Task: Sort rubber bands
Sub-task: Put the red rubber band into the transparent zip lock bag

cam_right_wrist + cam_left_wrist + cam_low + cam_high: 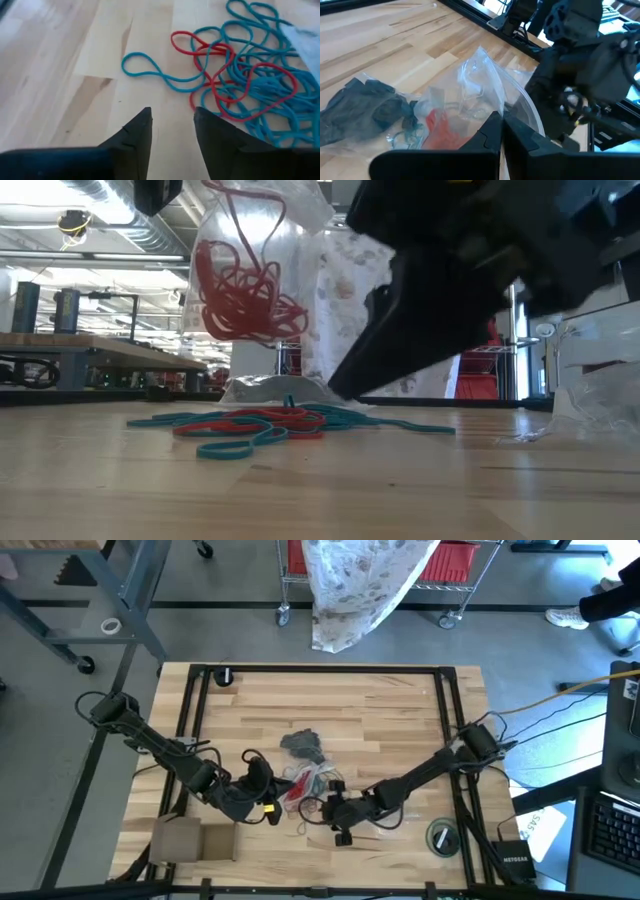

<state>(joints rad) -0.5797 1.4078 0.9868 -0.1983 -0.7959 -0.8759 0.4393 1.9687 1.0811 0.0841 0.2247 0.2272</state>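
wood table [400,730] | left gripper [501,131] clamped on bag [470,95] | right gripper [172,127] parted above rubber bands [240,75]

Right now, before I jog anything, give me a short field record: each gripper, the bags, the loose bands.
left gripper: fingers shut on the clear bag, pinching its edge; bag lifted, red bands inside
right gripper: fingers open, empty, low over bare wood just short of the pile
loose bands: teal and red loops tangled on the table, one teal loop stretched out nearest the right fingers
second bag: lies flat, dark bands inside
other items: cardboard box, tape roll at the near edge
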